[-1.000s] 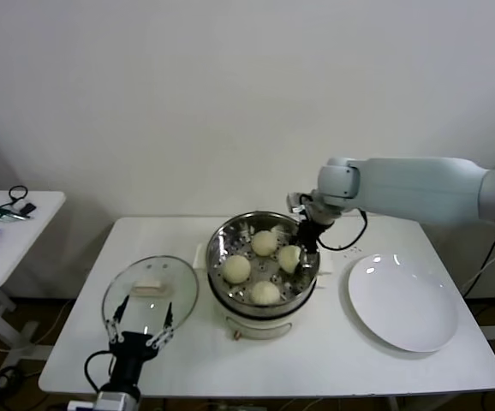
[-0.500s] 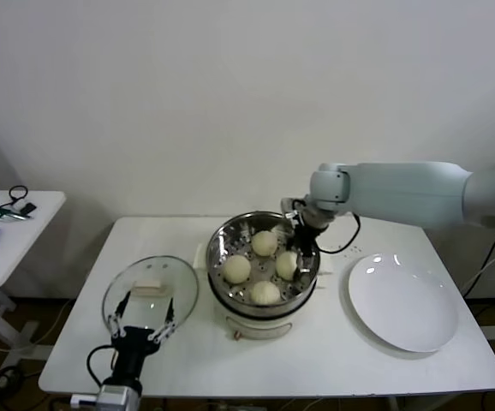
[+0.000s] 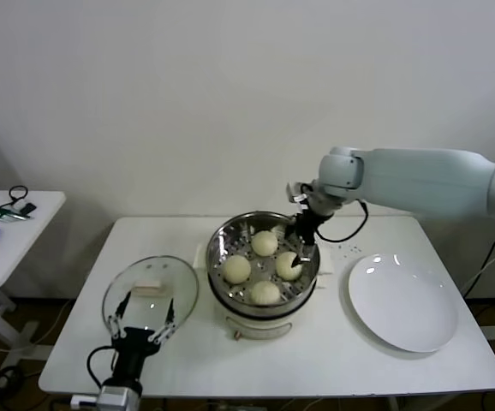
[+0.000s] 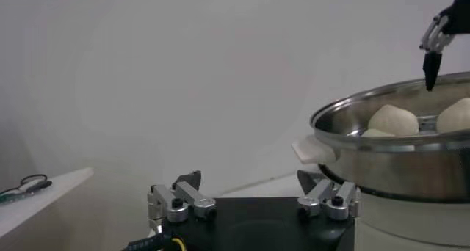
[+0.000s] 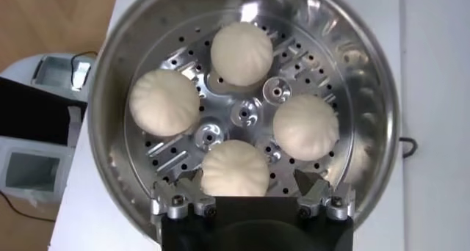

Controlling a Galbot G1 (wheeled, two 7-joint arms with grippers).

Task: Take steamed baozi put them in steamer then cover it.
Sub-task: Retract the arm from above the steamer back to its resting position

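- Steamer (image 3: 263,270): shiny steel pot on a cream-white base, at the middle of the white table (image 3: 333,360); perforated tray visible inside in the right wrist view (image 5: 250,113).
- Steamed baozi: four cream-white buns on the tray, arranged in a ring around its centre — far bun (image 3: 265,242), left bun (image 3: 236,269), near bun (image 3: 265,293), right bun (image 3: 289,265); same four seen from above in the right wrist view (image 5: 241,53) (image 5: 164,102) (image 5: 305,126) (image 5: 234,169).
- Right gripper (image 3: 299,250): poised above the right-hand part of the pot, just over the right bun; fingers spread, nothing between them; finger bases flanking the nearest bun in the right wrist view (image 5: 253,205).
- Left gripper (image 3: 140,330): held up at the near left edge of the table, fingers spread and empty, tips in front of the near rim of the glass lid (image 3: 151,289).
- Glass lid: flat on the table left of the steamer, cream handle up.
- White plate (image 3: 402,301): right of the steamer, apart from it.
- Side table (image 3: 12,231): far left, with small items on top.
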